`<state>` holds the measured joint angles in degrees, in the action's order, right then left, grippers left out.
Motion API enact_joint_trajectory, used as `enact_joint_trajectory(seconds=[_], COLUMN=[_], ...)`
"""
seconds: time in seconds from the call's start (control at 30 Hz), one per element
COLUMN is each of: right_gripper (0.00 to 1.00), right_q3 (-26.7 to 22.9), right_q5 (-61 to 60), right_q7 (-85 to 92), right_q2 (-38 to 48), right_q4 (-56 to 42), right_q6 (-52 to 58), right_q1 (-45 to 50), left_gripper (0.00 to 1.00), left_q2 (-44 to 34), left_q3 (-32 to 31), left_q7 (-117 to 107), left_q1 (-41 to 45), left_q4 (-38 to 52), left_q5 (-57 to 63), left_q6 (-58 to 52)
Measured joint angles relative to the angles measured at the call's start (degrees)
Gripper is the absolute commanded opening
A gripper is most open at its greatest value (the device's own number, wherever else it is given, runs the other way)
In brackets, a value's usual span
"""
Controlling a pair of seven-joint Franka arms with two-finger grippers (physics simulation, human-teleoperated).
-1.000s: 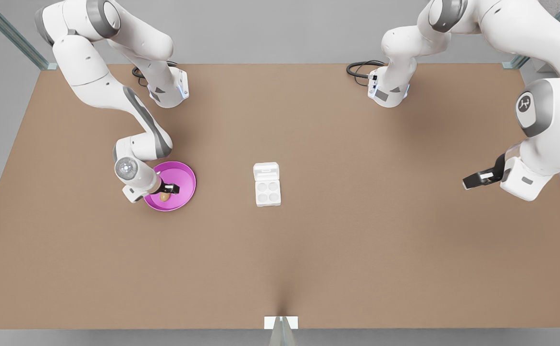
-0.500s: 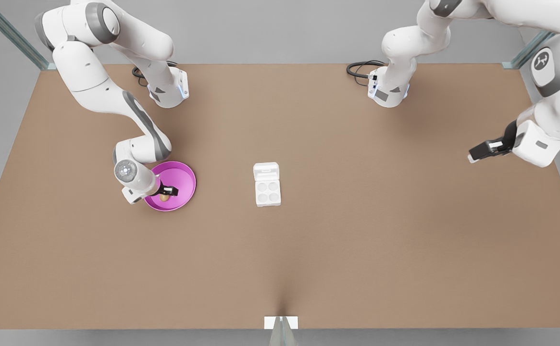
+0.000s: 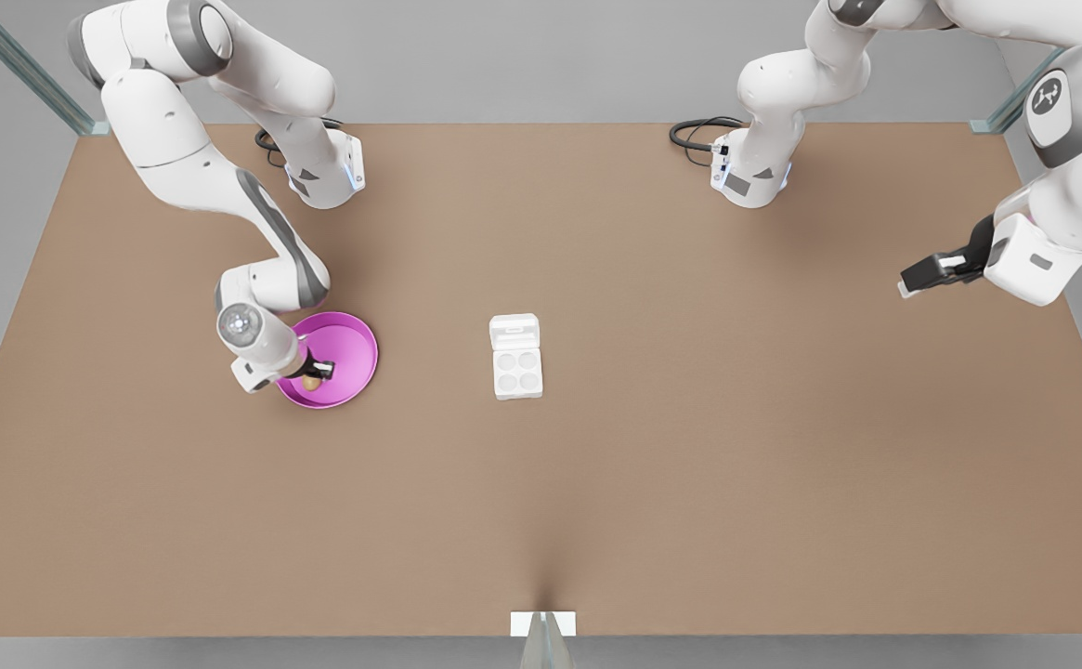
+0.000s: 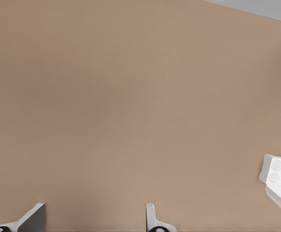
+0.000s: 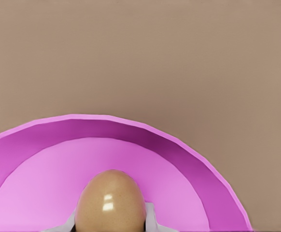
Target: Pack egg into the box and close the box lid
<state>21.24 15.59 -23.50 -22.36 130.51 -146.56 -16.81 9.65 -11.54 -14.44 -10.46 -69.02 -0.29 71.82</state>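
The right gripper point(image 3: 315, 380) is sitting over the pink plate point(image 3: 355, 348) at the left of the front view, its fingers closed around the egg point(image 3: 312, 382). In the right wrist view the egg point(image 5: 110, 203) is showing between two pale fingertips point(image 5: 150, 216), its narrower end pointing toward the plate's far rim point(image 5: 106, 125) and its long axis running along the gripper's reach. In the front view the egg is lying in the lower left part of the plate. The box point(image 3: 516, 370) is resting near the middle of the brown table point(image 3: 689, 465), well apart from the plate, with bare tabletop between them. Its four cups are facing up, and the box lid point(image 3: 514, 332) is lying open and flat, hinged on the side toward the upper part of the front view, so the carton's long axis is running up and down in that frame. The left gripper point(image 3: 917, 279) is hanging at the right edge of the front view, waiting well away from the carton; the left wrist view is showing its fingertips point(image 4: 152, 220) spread wide apart, with the box point(image 4: 280, 174) at the lower right of that frame. Black cables point(image 3: 698, 135) are curling beside an arm base at the top of the front view.
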Motion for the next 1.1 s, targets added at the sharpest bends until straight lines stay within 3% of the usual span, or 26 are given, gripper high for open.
enact_joint_trajectory(seconds=[0.13, 0.17, 0.3, 0.43, 0.57, 0.93, 1.0, 1.1], right_gripper=[0.46, 0.46, 0.46, 0.47, 0.47, 0.48, 0.48, 0.49], right_q3=[0.1, -1.9, -18.0, -25.4, -25.8, -25.9, -26.1, -26.2], right_q5=[-2.1, -2.9, -9.2, -16.5, -21.3, -27.5, -27.9, -28.5], right_q7=[0.1, 0.0, -0.4, -1.3, -2.9, -7.8, -8.6, -9.7], right_q2=[2.9, 1.7, -8.0, -13.8, -12.6, -14.0, -15.8, -17.4], right_q4=[-5.2, -9.1, -30.3, -41.4, -41.0, -42.5, -44.0, -46.5], right_q6=[5.5, 7.5, 16.8, 24.3, 29.1, 32.5, 31.9, 31.5], right_q1=[3.7, 7.6, 31.6, 44.8, 52.0, 57.7, 57.6, 58.3], left_gripper=[1.00, 1.00, 1.00, 1.00, 1.00, 1.00, 1.00, 1.00], left_q2=[-0.1, -0.1, 0.7, 0.2, 0.2, 0.6, 1.3, -3.5], left_q3=[-0.1, -0.1, -0.5, -0.7, -0.9, -3.7, -4.1, -7.1], left_q7=[-0.1, -0.1, -0.1, -0.1, -0.1, -0.3, -0.4, -1.2], left_q1=[-0.2, -0.2, 0.4, 0.3, 0.6, 1.8, 3.1, 8.1], left_q4=[0.0, 0.0, 0.0, 0.5, 0.7, 0.4, -2.6, -13.6], left_q5=[0.0, 0.0, 0.1, 0.4, 0.5, 0.6, 0.7, 0.8], left_q6=[-0.5, -0.7, -0.9, -2.2, -3.9, -5.6, -3.7, 0.6])
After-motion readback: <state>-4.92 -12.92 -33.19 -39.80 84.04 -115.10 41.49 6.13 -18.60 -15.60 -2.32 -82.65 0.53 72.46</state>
